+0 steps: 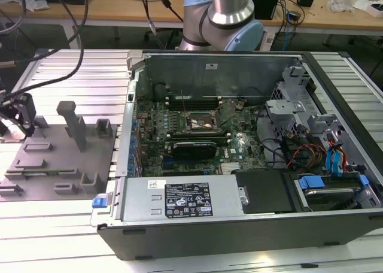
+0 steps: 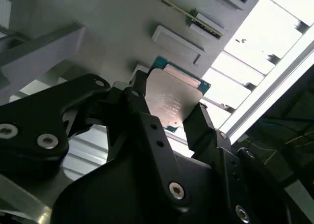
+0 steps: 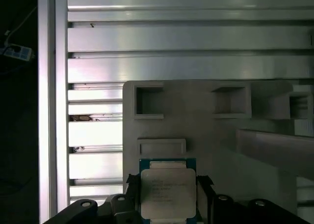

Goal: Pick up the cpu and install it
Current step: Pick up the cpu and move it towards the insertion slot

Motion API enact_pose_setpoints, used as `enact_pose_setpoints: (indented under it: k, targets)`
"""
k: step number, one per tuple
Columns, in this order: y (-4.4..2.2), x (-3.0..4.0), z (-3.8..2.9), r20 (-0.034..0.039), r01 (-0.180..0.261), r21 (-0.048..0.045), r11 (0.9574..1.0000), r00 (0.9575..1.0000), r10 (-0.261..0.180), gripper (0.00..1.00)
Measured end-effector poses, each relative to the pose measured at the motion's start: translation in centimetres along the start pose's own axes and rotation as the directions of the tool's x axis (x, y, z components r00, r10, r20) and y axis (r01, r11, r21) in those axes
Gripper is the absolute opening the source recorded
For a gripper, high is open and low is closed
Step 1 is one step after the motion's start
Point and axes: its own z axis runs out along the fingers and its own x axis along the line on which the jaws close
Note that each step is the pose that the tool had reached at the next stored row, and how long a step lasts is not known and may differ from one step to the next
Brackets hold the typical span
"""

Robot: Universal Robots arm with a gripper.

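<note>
The cpu [image 2: 174,97], judged light, stiff and fragile, was clamped at two opposite edges by the gripper [image 2: 168,101], over the grey tray [image 2: 98,17].

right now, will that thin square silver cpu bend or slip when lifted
Probably stiff: the thin square silver-topped cpu looks like a flat metal-capped plate. Likely light, being so thin. Its narrow edges could slip in the black end effector.
</note>
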Motion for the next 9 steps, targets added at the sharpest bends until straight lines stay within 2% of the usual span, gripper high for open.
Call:
enact_pose_setpoints:
  k: [7,9]
  targets:
    - [0.09,-0.07,-2.06,0.0001,0.000,0.0000,1.0000,1.0000,0.000,0.55]
    - [0.13,-0.11,-3.07,0.0000,0.000,0.0000,1.0000,1.0000,0.000,0.55]
